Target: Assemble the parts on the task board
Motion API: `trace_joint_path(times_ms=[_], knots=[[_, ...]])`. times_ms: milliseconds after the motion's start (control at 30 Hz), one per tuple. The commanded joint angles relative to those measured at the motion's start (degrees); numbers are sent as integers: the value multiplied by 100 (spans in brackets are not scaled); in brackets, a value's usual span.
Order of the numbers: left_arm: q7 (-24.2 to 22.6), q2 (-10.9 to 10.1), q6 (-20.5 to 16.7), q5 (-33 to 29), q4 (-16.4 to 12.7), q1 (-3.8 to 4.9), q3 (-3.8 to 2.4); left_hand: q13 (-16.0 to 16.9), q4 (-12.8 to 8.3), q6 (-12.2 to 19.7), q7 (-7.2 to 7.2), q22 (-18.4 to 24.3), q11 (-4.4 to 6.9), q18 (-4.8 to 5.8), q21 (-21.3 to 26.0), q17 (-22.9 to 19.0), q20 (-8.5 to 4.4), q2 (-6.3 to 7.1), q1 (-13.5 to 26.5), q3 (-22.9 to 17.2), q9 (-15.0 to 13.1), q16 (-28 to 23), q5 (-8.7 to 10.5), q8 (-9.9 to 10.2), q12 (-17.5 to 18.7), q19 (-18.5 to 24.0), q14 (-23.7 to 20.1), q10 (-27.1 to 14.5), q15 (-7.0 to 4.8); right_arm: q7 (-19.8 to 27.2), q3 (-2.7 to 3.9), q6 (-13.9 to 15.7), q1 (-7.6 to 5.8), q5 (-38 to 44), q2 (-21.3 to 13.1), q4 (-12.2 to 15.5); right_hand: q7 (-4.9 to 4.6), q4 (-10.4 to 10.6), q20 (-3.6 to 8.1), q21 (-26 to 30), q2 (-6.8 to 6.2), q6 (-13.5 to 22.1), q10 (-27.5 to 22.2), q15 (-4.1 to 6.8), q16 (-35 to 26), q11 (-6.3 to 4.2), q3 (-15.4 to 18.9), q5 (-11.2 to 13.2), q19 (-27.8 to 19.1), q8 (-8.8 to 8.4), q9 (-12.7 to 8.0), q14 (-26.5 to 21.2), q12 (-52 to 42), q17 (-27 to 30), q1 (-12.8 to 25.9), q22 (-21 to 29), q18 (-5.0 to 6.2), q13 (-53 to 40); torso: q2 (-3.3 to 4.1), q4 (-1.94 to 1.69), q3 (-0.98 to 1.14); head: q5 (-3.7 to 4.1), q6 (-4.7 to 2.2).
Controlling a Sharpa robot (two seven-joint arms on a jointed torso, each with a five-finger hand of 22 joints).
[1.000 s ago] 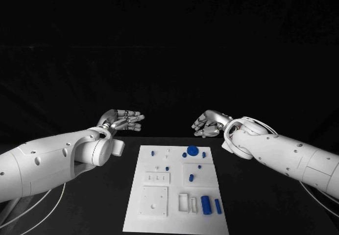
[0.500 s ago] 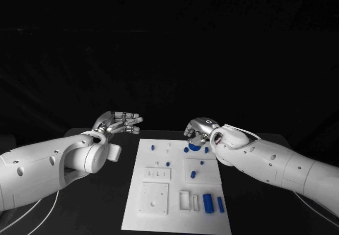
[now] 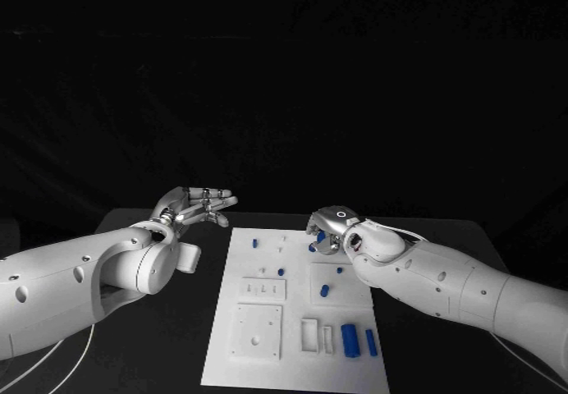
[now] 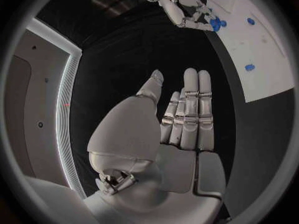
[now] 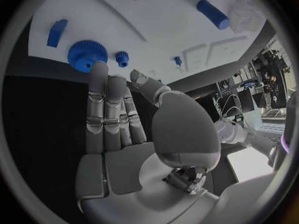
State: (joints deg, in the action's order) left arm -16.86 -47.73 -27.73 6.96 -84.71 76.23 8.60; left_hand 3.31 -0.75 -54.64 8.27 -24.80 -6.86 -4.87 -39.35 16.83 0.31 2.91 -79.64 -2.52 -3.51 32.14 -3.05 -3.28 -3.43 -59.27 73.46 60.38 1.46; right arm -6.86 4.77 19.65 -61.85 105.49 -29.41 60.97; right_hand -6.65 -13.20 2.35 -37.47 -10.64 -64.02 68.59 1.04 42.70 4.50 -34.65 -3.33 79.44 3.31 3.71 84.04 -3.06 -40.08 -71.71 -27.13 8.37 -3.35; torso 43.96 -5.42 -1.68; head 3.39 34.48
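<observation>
The white task board (image 3: 296, 320) lies lengthwise in the middle of the black table. My right hand (image 3: 330, 231) hovers low over its far right corner with fingers straight and together, holding nothing. In the right wrist view its fingertips (image 5: 98, 70) reach the rim of a large blue gear (image 5: 85, 55); I cannot tell whether they touch. A small blue gear (image 5: 122, 58) sits beside it. My left hand (image 3: 197, 204) floats flat and open off the board's far left corner. The left wrist view shows that flat palm (image 4: 184, 119), with the right hand (image 4: 181, 7) at the gear (image 4: 216, 23).
More blue parts lie on the board: a peg (image 3: 283, 270), another (image 3: 326, 290), a thick cylinder (image 3: 348, 339) and a thin one (image 3: 370, 342) at the near right. White recessed blocks (image 3: 258, 332) occupy the near left. Bare black table (image 3: 142, 345) flanks the board.
My right hand has come down and inward from beside the board to the large gear at its far right. The left hand has stayed open in about the same place. The camera view shifted.
</observation>
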Motion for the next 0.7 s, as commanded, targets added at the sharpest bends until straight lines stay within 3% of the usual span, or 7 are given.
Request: trace_joint_path(times_ms=[33, 433, 700], knots=[[-37, -2, -52, 49, -23, 12, -16, 6, 14, 53, 11, -51, 6, -58, -73, -17, 10, 83, -13, -44, -2, 104, -23, -21, -7, 18, -3, -71, -4, -157, -10, 11, 14, 327, 17, -10, -3, 20, -26, -24, -53, 37, -42, -40, 84, 1, -19, 30, 20, 27, 6, -22, -23, 51, -4, -101, -76, -5, 52, -29, -4, 31, 10], [-9, -3, -55, 51, -15, 15, -25, 5, 102, 113, 27, -297, 1, -95, -378, -12, -9, 149, -25, -99, 1, 626, -18, -18, -4, 61, -21, -130, -27, -283, -34, -45, 44, 455, 54, -57, 6, 46, -38, -53, -101, 47, -74, -52, 301, 6, 27, 42, 40, 27, 6, -60, -22, 143, 23, -440, -74, -4, 135, -59, -28, 38, -19], [9, 5, -35, 51, -12, 16, -26, 4, 119, 117, 26, -332, -3, -100, -416, -32, -8, 153, -20, -106, 2, 708, -18, -17, -4, 72, -29, -157, -27, -306, -47, -112, 51, 494, 67, -105, 12, 33, -39, -11, -85, 26, -64, -52, 369, 3, -28, 38, 51, 27, 7, -73, -22, 187, 14, -602, -72, -4, 185, -82, -47, 50, -22]])
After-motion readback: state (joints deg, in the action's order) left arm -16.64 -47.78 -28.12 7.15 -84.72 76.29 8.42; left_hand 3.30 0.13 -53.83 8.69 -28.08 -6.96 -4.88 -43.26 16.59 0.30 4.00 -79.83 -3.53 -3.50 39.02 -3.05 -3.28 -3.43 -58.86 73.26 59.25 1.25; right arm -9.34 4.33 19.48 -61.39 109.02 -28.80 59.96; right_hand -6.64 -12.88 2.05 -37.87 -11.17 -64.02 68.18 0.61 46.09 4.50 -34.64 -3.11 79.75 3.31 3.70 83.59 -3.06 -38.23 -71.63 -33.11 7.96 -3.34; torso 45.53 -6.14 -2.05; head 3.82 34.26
